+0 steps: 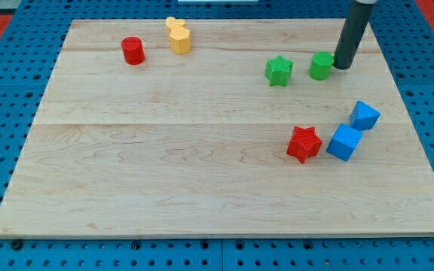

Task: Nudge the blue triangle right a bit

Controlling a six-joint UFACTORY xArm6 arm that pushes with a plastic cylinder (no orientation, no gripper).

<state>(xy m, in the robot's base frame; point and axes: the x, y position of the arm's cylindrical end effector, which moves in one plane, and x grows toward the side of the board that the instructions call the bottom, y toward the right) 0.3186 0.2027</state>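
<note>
The blue triangle (pixel 365 115) lies near the board's right edge, with a blue cube (pixel 344 142) touching it at its lower left. My tip (pixel 343 66) rests on the board at the view's upper right, well above the blue triangle. It is right against the right side of a green block (pixel 322 65). The dark rod rises from the tip out of the view's top.
A green star (pixel 279 71) lies left of the green block. A red star (pixel 304 144) sits just left of the blue cube. A red cylinder (pixel 132 50) and a yellow block (pixel 178 36) are at the upper left. The wooden board's (pixel 202 188) right edge is close to the blue triangle.
</note>
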